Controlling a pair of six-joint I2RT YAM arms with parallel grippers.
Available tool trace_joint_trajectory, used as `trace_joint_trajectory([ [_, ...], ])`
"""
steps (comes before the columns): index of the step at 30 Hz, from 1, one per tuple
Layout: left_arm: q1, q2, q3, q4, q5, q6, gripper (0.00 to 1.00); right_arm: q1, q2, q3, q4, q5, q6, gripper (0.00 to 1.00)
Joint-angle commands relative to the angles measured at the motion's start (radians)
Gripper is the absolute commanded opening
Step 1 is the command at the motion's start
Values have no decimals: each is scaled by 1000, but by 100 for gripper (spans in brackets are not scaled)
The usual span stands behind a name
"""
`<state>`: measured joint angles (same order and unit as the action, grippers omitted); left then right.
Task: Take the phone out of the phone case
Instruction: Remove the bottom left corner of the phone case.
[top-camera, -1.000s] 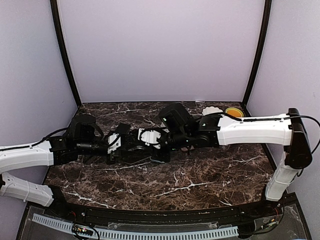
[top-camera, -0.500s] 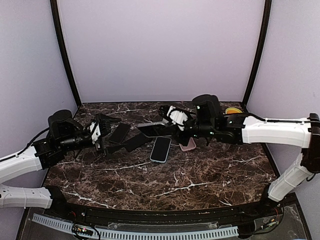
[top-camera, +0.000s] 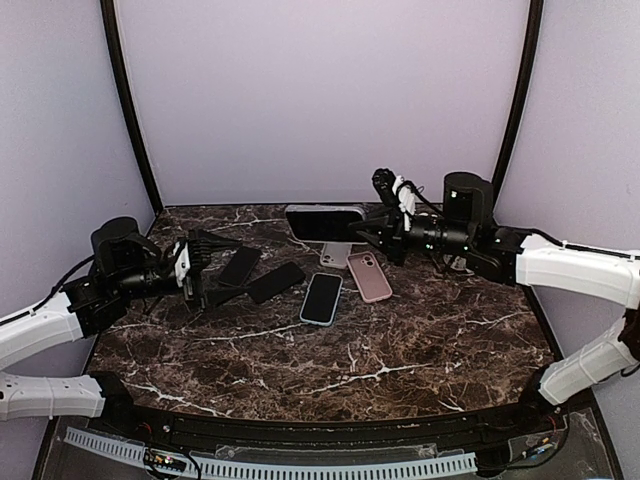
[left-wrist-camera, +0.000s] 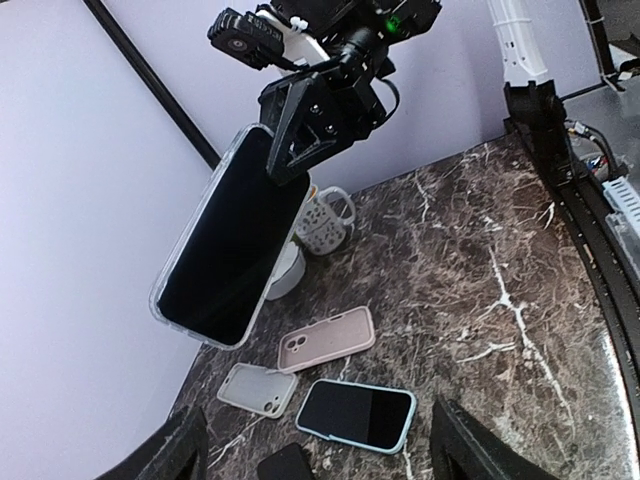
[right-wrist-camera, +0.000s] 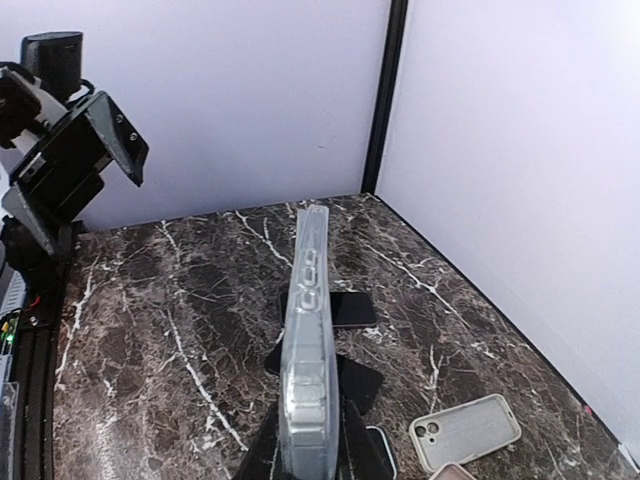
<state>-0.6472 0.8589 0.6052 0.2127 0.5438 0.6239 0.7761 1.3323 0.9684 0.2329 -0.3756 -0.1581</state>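
Between the right fingers, high above the tabletop: a black phone in a clear, flexible-looking case (left-wrist-camera: 228, 245), pinched at one short end. The right gripper (left-wrist-camera: 300, 140) is clamped on it, and the phone is not yet out of its case. The left gripper (top-camera: 212, 270) is spread and empty, also high, well apart from the phone.

Risks:
- The one-end hold looks thin. A push from the left fingers could lever the phone loose.
- A drop would land on the dark marble table (top-camera: 420, 350) or on the pink case (top-camera: 368, 276) and the blue-cased phone (top-camera: 322, 298) below the right fingers.
- If the right fingers squeeze phone and case together, peeling probably stalls.
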Motion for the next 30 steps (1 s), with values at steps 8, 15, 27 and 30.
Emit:
trace_joint_trajectory([
  [8, 14, 22, 44, 92, 275, -76, 68, -20, -66, -75, 418, -551, 143, 0],
  [15, 13, 83, 83, 150, 475, -123, 60, -15, -19, -56, 526, -642, 227, 0],
  [27, -13, 144, 57, 314, 521, -236, 46, 33, 30, -33, 526, -644, 206, 0],
  [30, -19, 158, 53, 329, 513, -243, 42, 40, 33, -28, 529, -643, 204, 0],
])
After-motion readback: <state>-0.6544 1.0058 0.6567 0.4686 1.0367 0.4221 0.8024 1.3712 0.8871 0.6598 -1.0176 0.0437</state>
